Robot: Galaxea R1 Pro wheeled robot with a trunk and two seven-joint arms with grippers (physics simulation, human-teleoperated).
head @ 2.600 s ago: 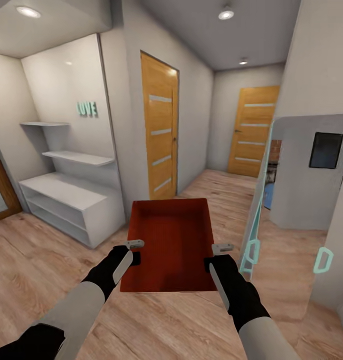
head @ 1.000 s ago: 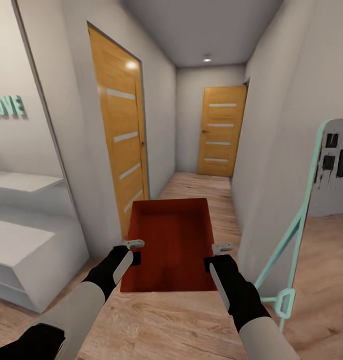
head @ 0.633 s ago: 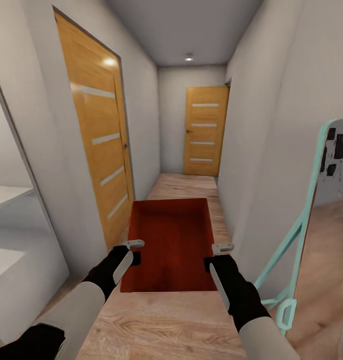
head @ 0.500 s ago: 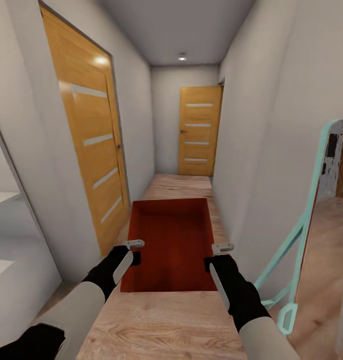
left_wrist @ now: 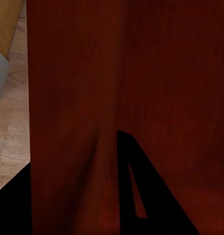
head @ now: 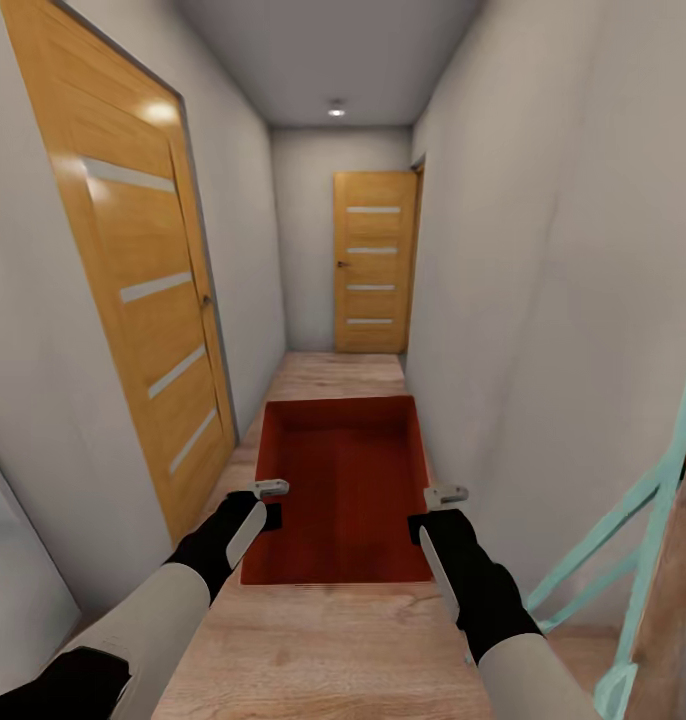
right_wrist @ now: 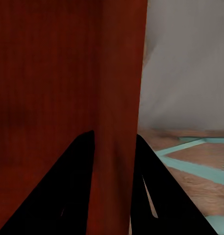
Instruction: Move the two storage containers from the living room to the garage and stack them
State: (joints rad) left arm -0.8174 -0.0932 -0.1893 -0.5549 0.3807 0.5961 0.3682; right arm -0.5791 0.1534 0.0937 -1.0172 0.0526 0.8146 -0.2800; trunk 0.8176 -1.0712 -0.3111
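Note:
One orange-red storage container (head: 343,480) hangs level in front of me, carried between both arms above the light wood plank floor (head: 335,372) of a narrow corridor. My left gripper (head: 268,500) is shut on its left wall and my right gripper (head: 438,505) on its right wall. In the left wrist view the red wall (left_wrist: 92,88) runs between the dark fingers of the left gripper (left_wrist: 75,147). The right wrist view shows the right gripper (right_wrist: 114,134) clamping the container's wall (right_wrist: 116,73) the same way. The container is empty inside.
White walls close in on both sides. A wooden door (head: 133,300) with pale stripes stands shut in the left wall, and a second like door (head: 375,262) closes the corridor's far end. A teal frame (head: 643,520) leans at the right edge.
The view has advanced and turned into the corridor: the white shelves and the wall lettering slid out at the left, the far door drew nearer. Both grippers hold the container as before.

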